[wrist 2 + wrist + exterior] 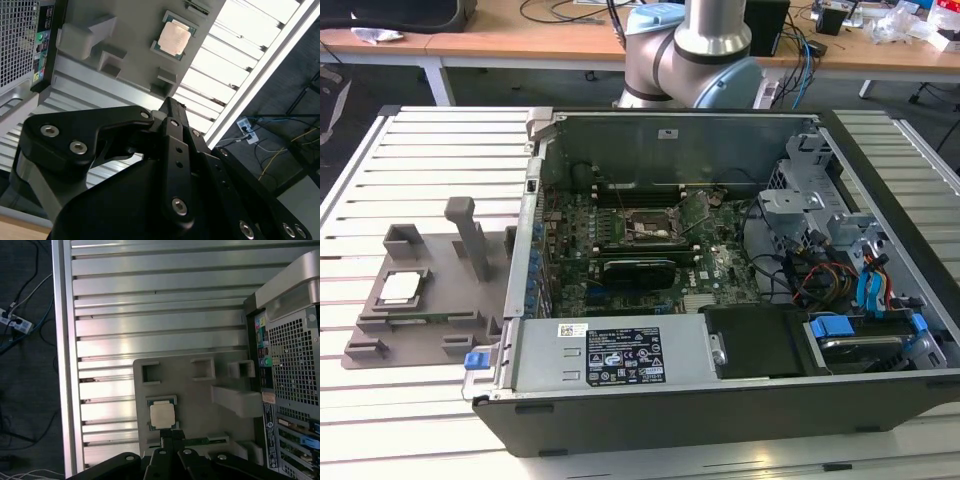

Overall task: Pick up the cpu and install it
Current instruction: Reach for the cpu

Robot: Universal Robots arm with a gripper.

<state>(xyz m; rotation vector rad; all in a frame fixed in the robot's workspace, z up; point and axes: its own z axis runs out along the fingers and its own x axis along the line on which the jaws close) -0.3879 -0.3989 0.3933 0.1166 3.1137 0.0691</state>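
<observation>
The small flat square cpu with a silvery metal top (400, 287) lies seated in a recess of the grey plastic tray (440, 290) on the slatted metal surface (420, 150), to the exterior view's left of the open computer case (720, 300). In the first wrist view the black gripper (170, 436) hangs over the tray, clear of the chip, fingers drawn together and empty. We judge the chip light, rigid, smooth-topped and delicate, so it is best pinched by opposite edges.

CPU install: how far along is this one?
Done: nothing yet; the cpu lies in its grey tray, the motherboard socket stands without it. In hand: the gripper hangs above the tray near the cpu, apart from it. Left: pickup and install.
</observation>
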